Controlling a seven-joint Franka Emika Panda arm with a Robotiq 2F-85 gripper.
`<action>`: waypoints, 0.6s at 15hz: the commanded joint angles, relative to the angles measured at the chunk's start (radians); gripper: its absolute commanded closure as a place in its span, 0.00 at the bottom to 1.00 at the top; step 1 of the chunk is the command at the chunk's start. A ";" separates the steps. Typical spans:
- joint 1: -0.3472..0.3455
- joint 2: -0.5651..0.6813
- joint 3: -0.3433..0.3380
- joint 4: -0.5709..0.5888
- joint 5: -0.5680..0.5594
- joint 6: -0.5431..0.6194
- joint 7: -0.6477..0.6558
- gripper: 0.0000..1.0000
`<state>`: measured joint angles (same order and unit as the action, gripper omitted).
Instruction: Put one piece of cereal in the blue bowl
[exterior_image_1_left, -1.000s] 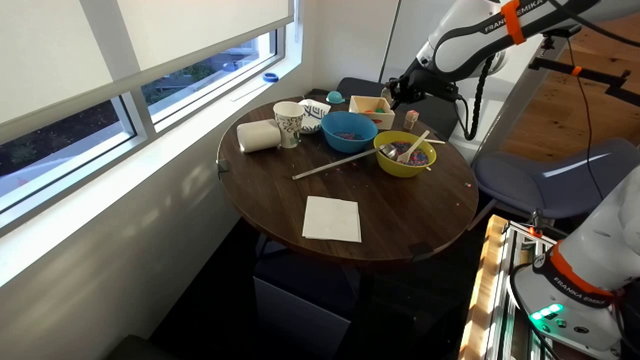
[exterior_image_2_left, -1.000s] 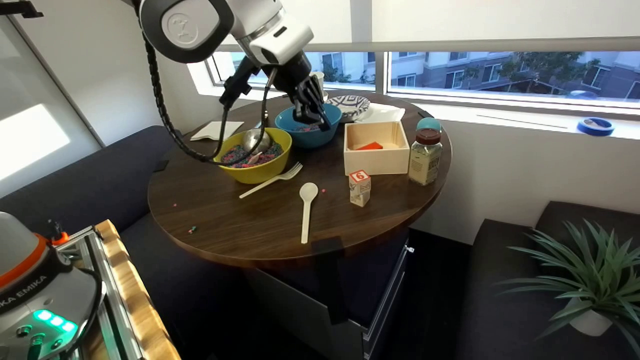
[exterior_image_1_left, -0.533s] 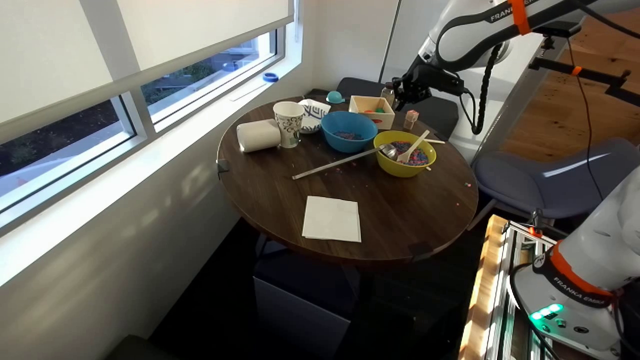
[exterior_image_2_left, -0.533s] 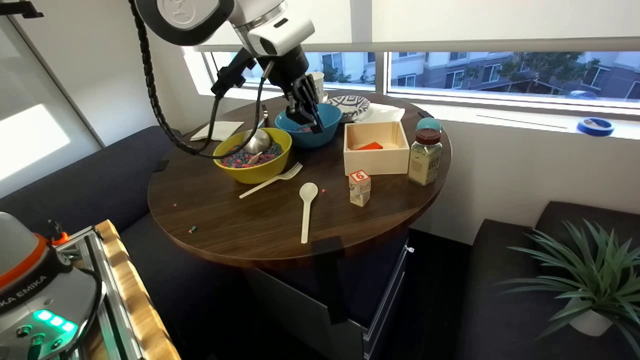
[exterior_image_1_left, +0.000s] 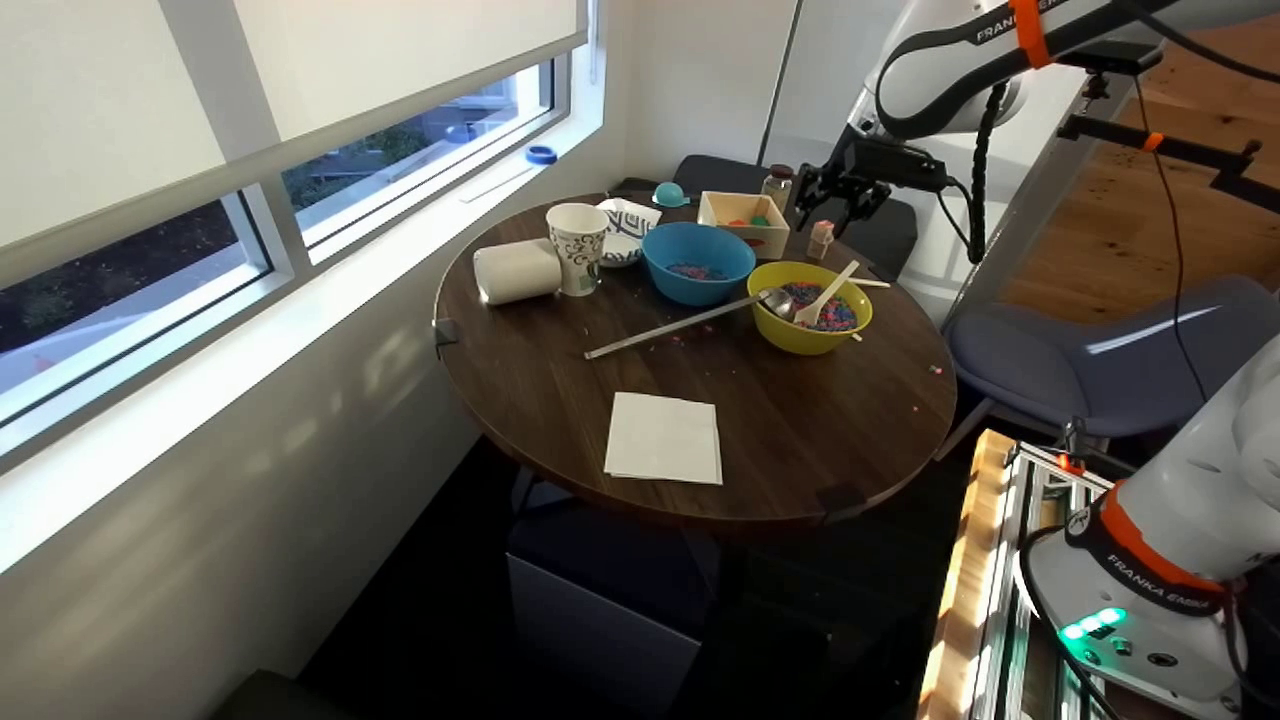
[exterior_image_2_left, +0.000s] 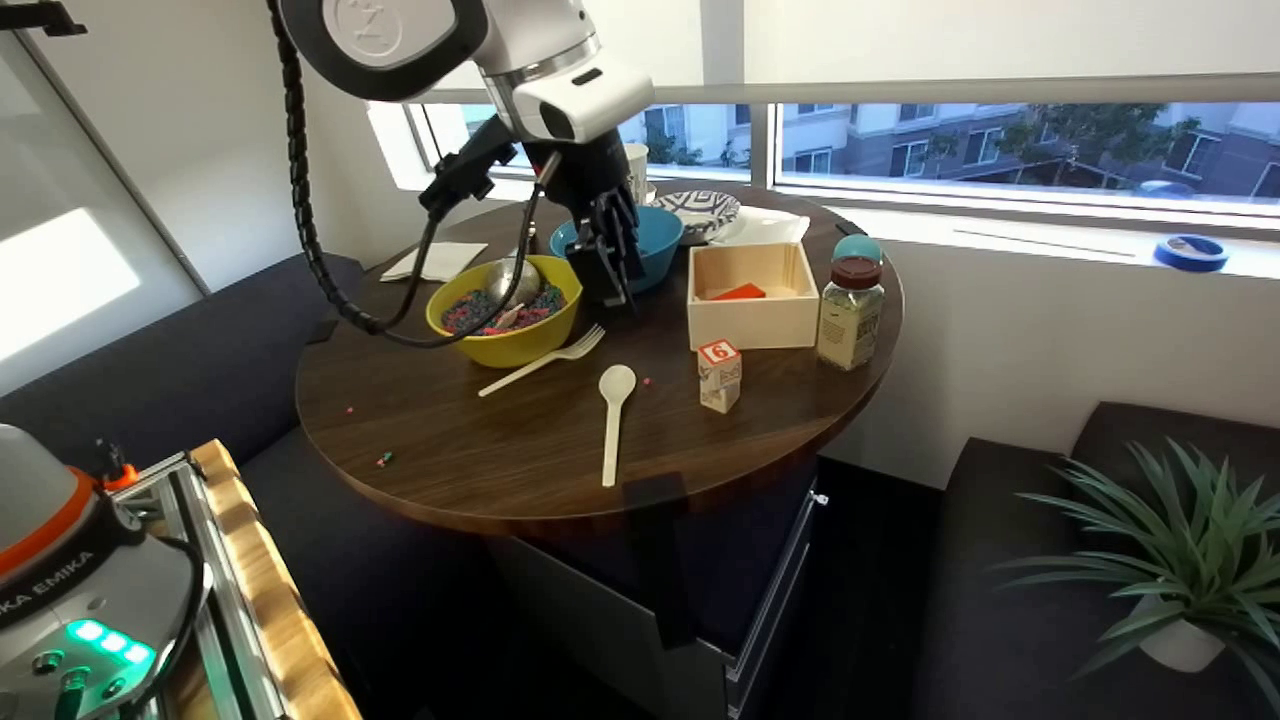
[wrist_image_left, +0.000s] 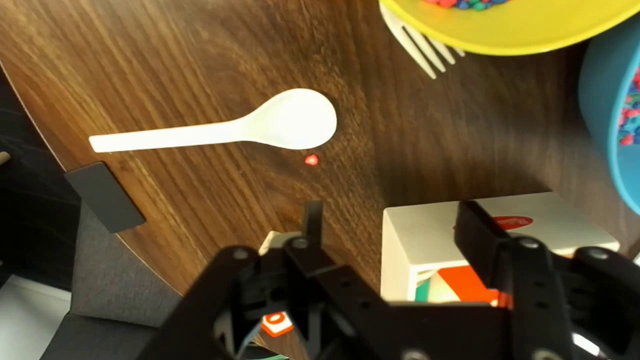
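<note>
A small red piece of cereal (wrist_image_left: 311, 160) lies on the wooden table beside the bowl of a pale spoon in the wrist view; the same red piece (exterior_image_2_left: 647, 381) shows in an exterior view. The blue bowl (wrist_image_left: 602, 95) sits at the right edge of the wrist view with colourful bits inside, and both exterior views show the blue bowl (exterior_image_1_left: 692, 288). My gripper (wrist_image_left: 393, 217) is open, its fingers wide apart with nothing between them. It hangs above the table, away from the red piece. In an exterior view the gripper (exterior_image_2_left: 618, 290) partly covers the blue bowl.
A yellow-green bowl (exterior_image_2_left: 515, 350) of coloured bits holds a metal ladle. Near it lie a fork (exterior_image_2_left: 545, 368) and the pale spoon (exterior_image_2_left: 612, 430). A wooden box (exterior_image_2_left: 752, 325), stacked letter blocks (exterior_image_2_left: 720, 378) and a jar (exterior_image_2_left: 852, 315) stand close to the gripper's side.
The gripper's jaws have spread apart. The gripper has moved away from the blue bowl and a little lower, toward the spoon side of the table. The objects on the table have not moved.
</note>
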<state>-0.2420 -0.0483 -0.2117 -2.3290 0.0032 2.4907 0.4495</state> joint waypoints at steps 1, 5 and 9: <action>-0.006 0.048 -0.016 0.009 0.040 0.004 -0.045 0.16; -0.009 0.091 -0.026 0.018 0.044 0.004 -0.048 0.51; -0.008 0.129 -0.032 0.028 0.043 0.008 -0.044 0.71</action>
<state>-0.2512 0.0404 -0.2350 -2.3243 0.0245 2.4914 0.4239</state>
